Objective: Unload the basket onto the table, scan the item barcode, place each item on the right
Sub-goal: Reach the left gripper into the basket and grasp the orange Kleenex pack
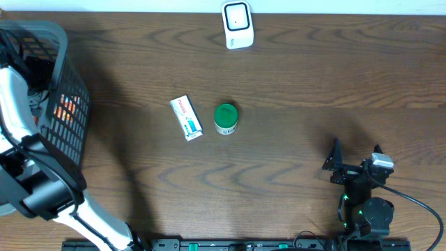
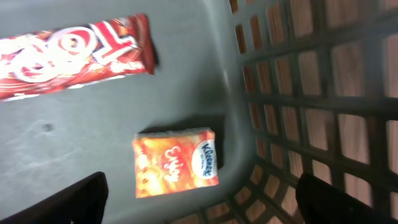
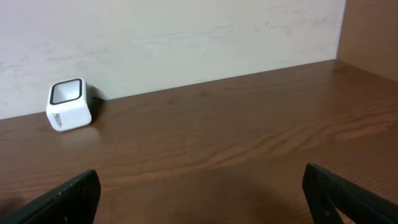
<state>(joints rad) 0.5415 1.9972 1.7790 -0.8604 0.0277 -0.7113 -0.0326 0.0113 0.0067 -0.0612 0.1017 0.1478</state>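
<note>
My left arm (image 1: 21, 139) reaches down into the grey basket (image 1: 70, 77) at the table's left edge. In the left wrist view my left gripper (image 2: 205, 205) is open over the basket floor. A small orange packet (image 2: 175, 162) lies flat just ahead of its fingers (image 2: 68, 202), and nothing is between them. A red snack bar (image 2: 71, 56) lies further back. The white scanner (image 1: 237, 24) stands at the table's far edge, also in the right wrist view (image 3: 68, 104). My right gripper (image 1: 356, 159) rests open and empty near the front right (image 3: 202, 202).
A white carton (image 1: 186, 117) and a green-lidded jar (image 1: 225, 118) lie mid-table. The basket's lattice wall (image 2: 292, 93) rises close on the right of the orange packet. A pale wall (image 3: 186, 37) runs behind the scanner.
</note>
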